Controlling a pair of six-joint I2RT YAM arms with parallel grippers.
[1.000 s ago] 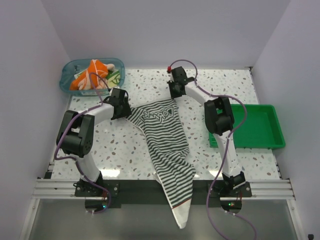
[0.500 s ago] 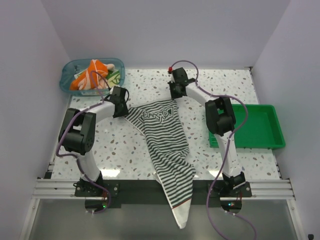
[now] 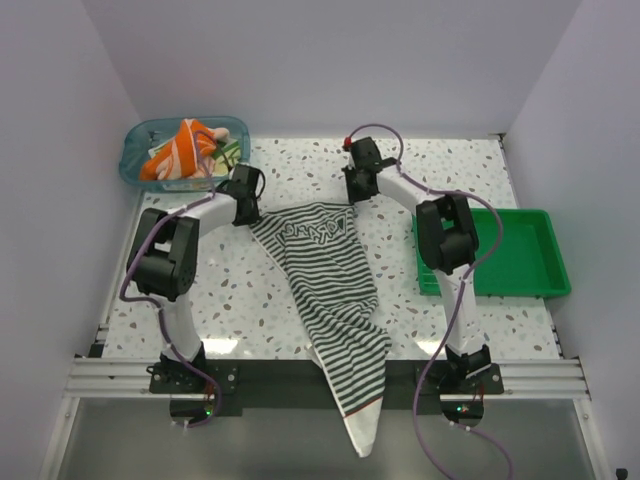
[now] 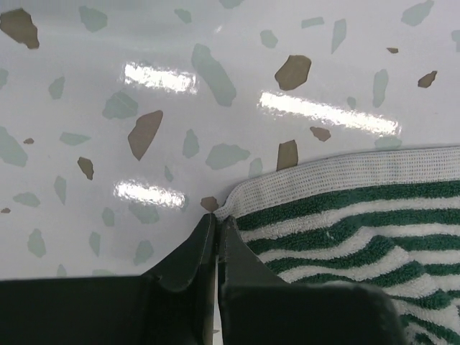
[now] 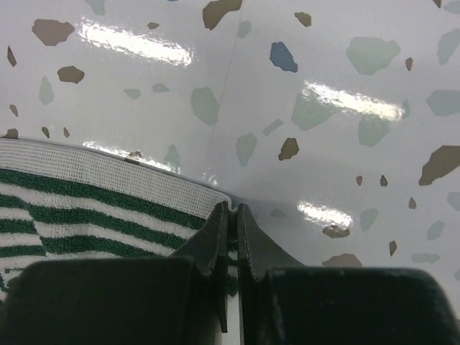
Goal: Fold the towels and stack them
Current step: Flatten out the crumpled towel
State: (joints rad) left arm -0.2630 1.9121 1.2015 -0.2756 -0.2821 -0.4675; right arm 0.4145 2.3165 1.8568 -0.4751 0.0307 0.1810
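Top and wrist views of a speckled surface [image 3: 230,290] on which the green-and-white striped towel [image 3: 330,290] lies spread lengthwise, its far edge nearest the back wall and its narrow near end hanging over the front edge between the two arm bases. The left gripper [image 4: 217,223] is fully closed, its fingertips pinching the far left corner of the striped towel at the white hem. The right gripper [image 5: 231,212] is likewise closed, pinching the far right corner. Both grippers sit low against the surface. At the far left corner, a clear blue bin [image 3: 135,150] holds the crumpled orange towel [image 3: 178,150] and the green towel [image 3: 230,152] beside it. A green tray [image 3: 520,250] stands at the right edge, apart from all three towels.
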